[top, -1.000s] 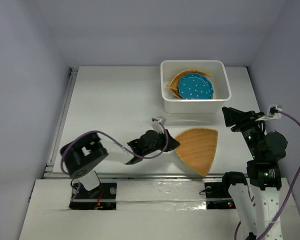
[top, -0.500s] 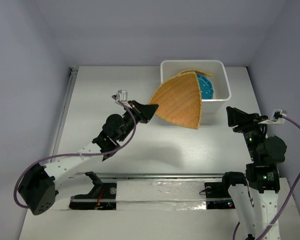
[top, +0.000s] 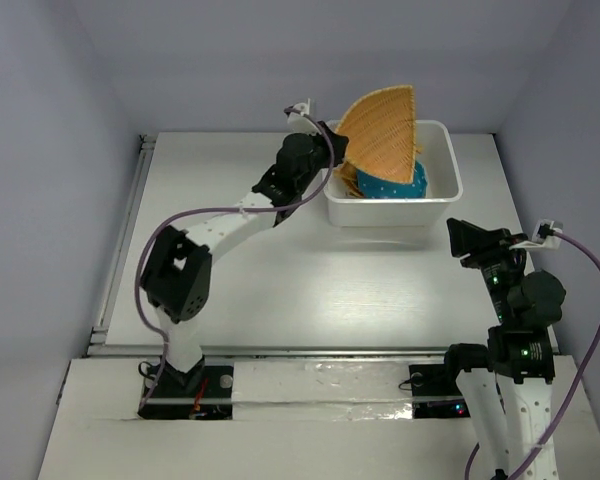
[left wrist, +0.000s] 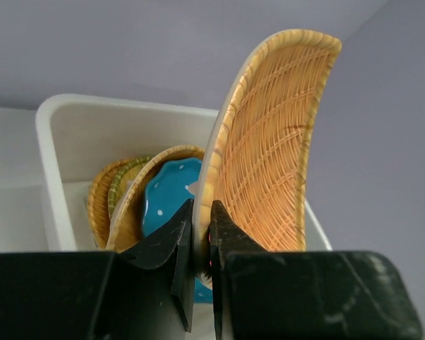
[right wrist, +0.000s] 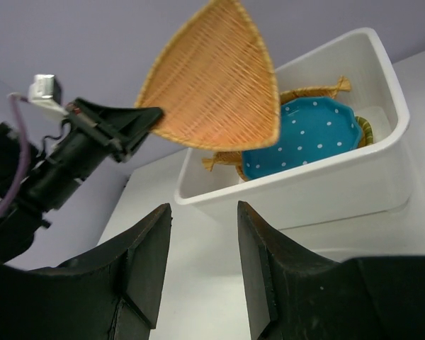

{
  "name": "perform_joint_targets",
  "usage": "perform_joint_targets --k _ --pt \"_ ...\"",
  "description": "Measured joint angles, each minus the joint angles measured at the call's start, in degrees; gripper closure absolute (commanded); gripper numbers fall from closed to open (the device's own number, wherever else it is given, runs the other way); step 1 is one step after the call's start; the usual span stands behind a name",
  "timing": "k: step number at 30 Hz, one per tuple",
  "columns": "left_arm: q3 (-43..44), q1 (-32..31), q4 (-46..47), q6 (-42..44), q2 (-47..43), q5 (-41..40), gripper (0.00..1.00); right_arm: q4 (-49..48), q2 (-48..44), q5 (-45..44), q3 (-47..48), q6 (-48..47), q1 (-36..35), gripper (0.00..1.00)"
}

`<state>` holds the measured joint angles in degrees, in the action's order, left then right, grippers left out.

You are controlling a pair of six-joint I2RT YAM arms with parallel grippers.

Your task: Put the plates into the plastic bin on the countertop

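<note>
**Step in hand:** delivery of the fan-shaped plate [top: 382,130] to the bin [top: 442,196].

**Left hand** [left wrist: 202,212]: clamped on the narrow point of the fan-shaped plate. The plate stands on edge, running up and away from the fingertips, raised above the bin.

**Bin contents:** below and just beyond the left hand lies the teal plate [top: 392,185]. Woven plates [left wrist: 110,202] are stacked under and beside it. No other plate shows outside the bin, so this is probably the last one.

**Right hand** [right wrist: 204,212]: fingers apart, holding nothing. It hangs over the counter [top: 310,270], well apart from the left hand.

**Next move, as judged:**
1. Tilt the fan-shaped plate toward flat.
2. Lower it until its broad edge sits inside the rim, on the teal plate.
3. Part the fingers.

**Caution:** released on edge, the plate may lean on the bin wall or tip over the rim.
</note>
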<state>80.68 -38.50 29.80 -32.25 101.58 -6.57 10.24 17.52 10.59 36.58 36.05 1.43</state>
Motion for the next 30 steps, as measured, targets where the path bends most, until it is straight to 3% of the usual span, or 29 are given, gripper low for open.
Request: perform_joint_targets --k 4,6,13,15,20,22,26,30 --pt "9.18 -0.02 -4.87 1.79 9.40 0.66 1.00 0.07 -0.22 0.57 0.00 -0.02 0.00 0.52" --pt "12.17 0.00 -7.67 2.64 12.66 0.83 0.93 0.02 -0.31 0.61 0.00 -0.04 0.00 0.52" --pt "13.66 0.00 -10.97 4.70 15.10 1.03 0.44 0.04 -0.31 0.63 0.00 -0.04 0.00 0.52" --pt "13.35 0.00 -10.95 5.31 14.08 0.76 0.39 0.04 -0.31 0.63 0.00 -0.04 0.00 0.52" --pt "4.28 0.00 -9.33 6.51 1.25 -0.04 0.27 -0.04 -0.28 0.81 0.00 -0.02 0.00 0.55" --pt "-0.48 0.00 -7.72 6.93 -6.34 -0.37 0.01 -0.28 -0.22 1.01 -0.02 0.13 0.00 0.63" --pt "-11.93 -0.28 -1.57 6.51 -23.04 -0.48 0.01 -1.22 0.52 2.03 -0.24 0.81 0.00 0.91" --pt "-23.08 -1.03 0.76 5.81 -36.52 -0.79 0.01 -1.75 2.34 3.93 -0.39 1.20 0.00 0.97"
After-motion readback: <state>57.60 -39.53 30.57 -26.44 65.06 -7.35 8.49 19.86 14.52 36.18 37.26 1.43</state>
